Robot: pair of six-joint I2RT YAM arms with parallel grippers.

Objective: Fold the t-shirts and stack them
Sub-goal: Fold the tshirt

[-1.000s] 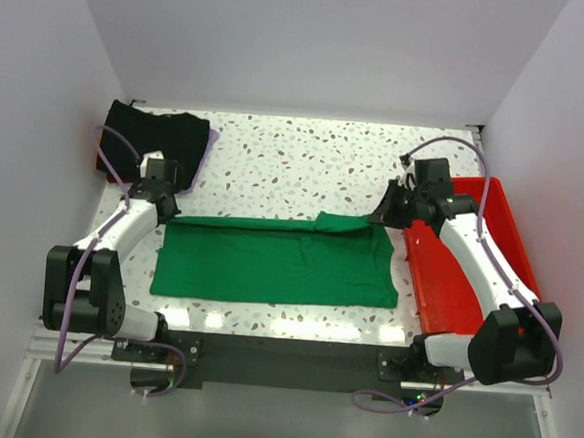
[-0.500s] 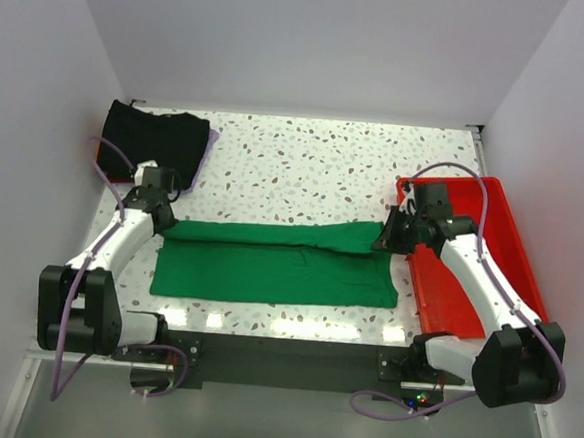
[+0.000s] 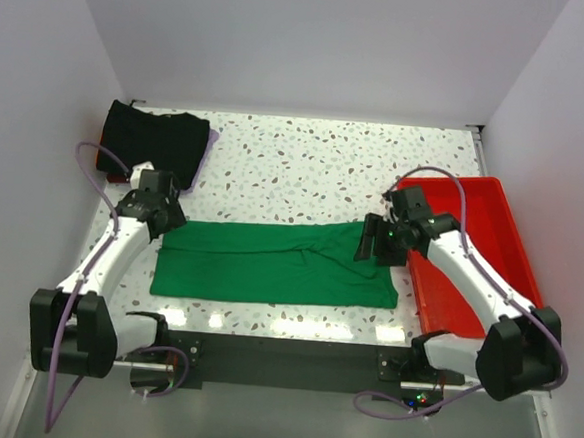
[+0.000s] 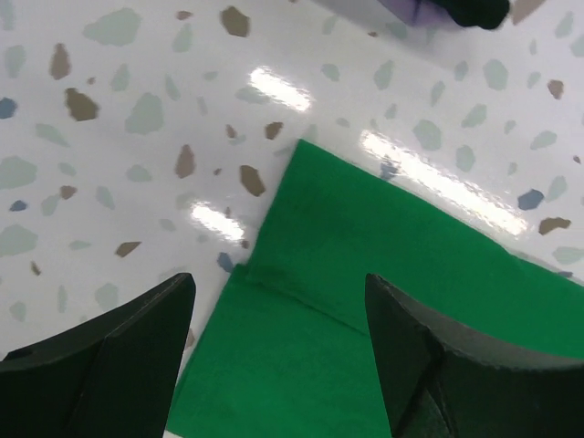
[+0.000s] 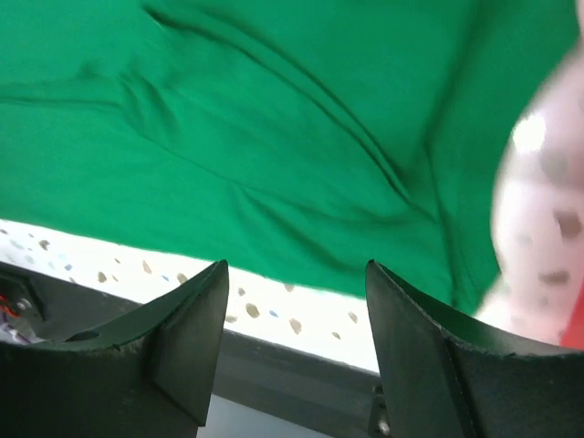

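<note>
A bright green t-shirt [image 3: 269,268] lies flat on the speckled table [image 3: 306,165], folded lengthwise into a long band. My left gripper [image 3: 160,213] hovers over its far left corner, open, with nothing between the fingers [image 4: 109,365]. The green t-shirt [image 4: 383,274] shows a layered corner below it. My right gripper [image 3: 371,243] is over the far right end, also open and empty. In the right wrist view the green t-shirt [image 5: 274,119] is wrinkled, with the table's near edge beyond it. A stack of black t-shirts [image 3: 155,137] sits at the back left, with a purple edge [image 4: 411,9].
A red plastic tray [image 3: 491,243] stands along the right side, close to my right arm. The table's black front rail [image 3: 282,357] runs along the near edge. White walls close in the left, right and back.
Both grippers held the shirt's far edge, then opened and let it go. The lifted right end now lies flat on the lower layer.
</note>
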